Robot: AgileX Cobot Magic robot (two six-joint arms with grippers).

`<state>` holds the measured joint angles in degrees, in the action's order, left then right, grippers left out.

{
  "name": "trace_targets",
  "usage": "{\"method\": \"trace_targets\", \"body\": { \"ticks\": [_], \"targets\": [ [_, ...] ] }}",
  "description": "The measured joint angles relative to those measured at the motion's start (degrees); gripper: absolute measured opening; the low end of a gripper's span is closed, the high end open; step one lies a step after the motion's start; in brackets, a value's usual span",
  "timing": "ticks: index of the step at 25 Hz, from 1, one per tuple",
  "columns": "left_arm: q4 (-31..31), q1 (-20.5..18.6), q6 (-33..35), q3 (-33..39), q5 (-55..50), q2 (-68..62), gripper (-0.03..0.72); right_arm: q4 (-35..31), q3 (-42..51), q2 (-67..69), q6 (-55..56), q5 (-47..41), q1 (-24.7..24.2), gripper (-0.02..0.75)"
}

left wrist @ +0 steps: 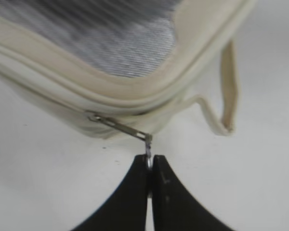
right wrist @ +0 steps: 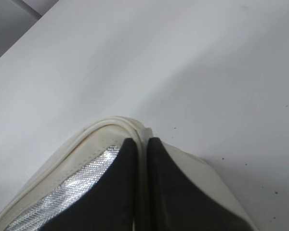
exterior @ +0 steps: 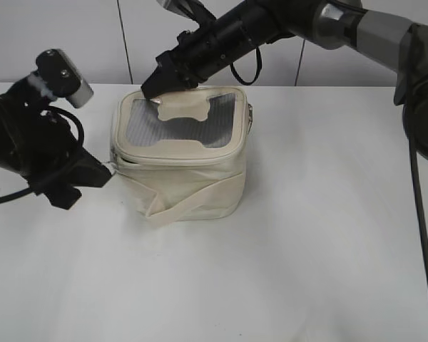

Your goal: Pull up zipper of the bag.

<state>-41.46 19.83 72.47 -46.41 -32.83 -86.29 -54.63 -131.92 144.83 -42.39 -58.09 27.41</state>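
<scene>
The cream bag stands in the middle of the white table, with its grey mesh lid panel facing up. The zipper runs round the lid's rim. My left gripper is shut on the silver ring pull of the slider at the bag's front left corner; it also shows in the exterior view. My right gripper is shut, and its tips rest on the lid's rim at the back left corner. A second metal slider hangs at the bag's right side.
The cream front strap loops across the bag's front and shows in the left wrist view. A cream tab lies on the lid. The left arm's cable trails over the table at the left.
</scene>
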Motion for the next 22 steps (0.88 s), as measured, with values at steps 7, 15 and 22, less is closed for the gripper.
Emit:
{"method": "trace_targets", "body": {
  "ticks": [7, 15, 22],
  "targets": [
    [-5.06, 14.95, -0.70, 1.24, 10.08, 0.01, -0.004, -0.02, 0.00, 0.00, 0.23, 0.04, -0.04, 0.041],
    [-13.39, 26.78, -0.70, -0.11, 23.94, -4.41, -0.004, 0.09, 0.00, 0.00, 0.41, -0.19, -0.04, 0.041],
    [-19.92, 16.96, -2.36, -0.11, 7.18, -1.29, 0.177, 0.47, 0.00, -2.03, 3.92, -1.22, -3.38, 0.400]
  ]
}}
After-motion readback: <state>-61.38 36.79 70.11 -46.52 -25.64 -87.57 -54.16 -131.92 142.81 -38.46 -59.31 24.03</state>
